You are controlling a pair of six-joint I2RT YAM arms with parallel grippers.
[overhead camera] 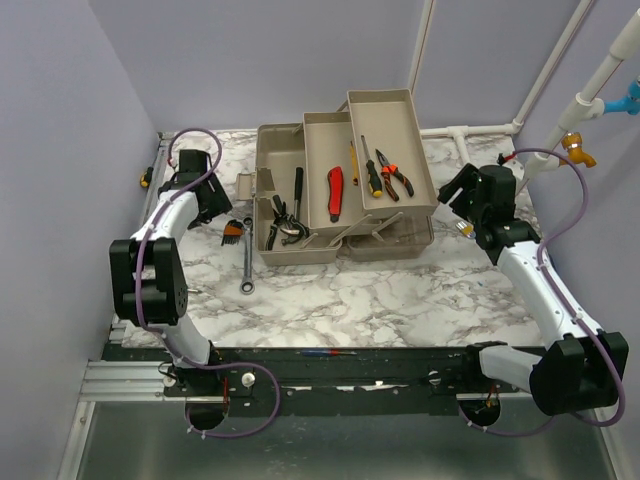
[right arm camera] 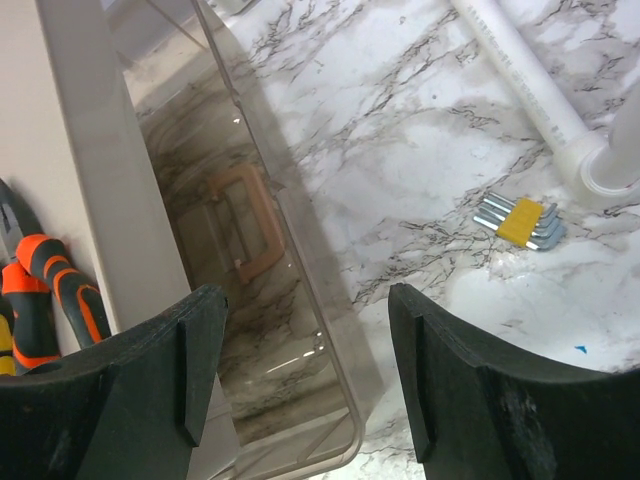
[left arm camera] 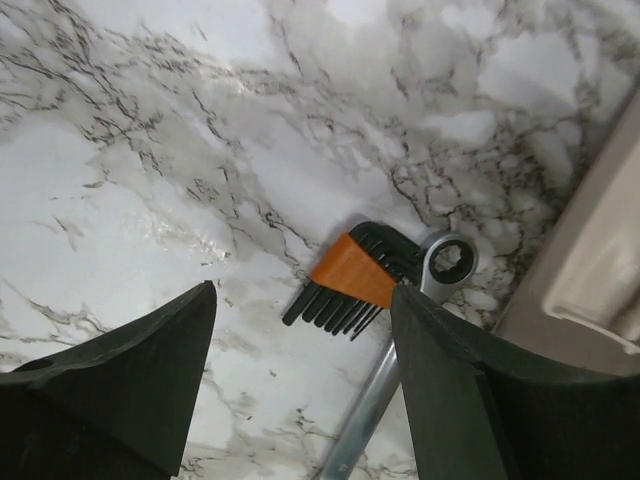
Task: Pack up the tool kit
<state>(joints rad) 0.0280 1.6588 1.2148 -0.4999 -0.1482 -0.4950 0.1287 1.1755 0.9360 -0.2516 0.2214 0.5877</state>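
The toolbox (overhead camera: 300, 252) stands open at the back of the table (overhead camera: 400, 300) with its trays folded out, and it already holds a red cutter (overhead camera: 335, 195), pliers (overhead camera: 395, 175) and a few other tools. An orange hex key set (left arm camera: 352, 272) and a wrench (overhead camera: 247, 262) lie on the table beside the box on its left, and a yellow hex key set (right arm camera: 520, 220) on its right. Both hands are released and empty, the left hand (left arm camera: 300, 380) over the orange set and the right hand (right arm camera: 305, 370) over the yellow set, so I judge the packing more than half done, with closing not yet done.
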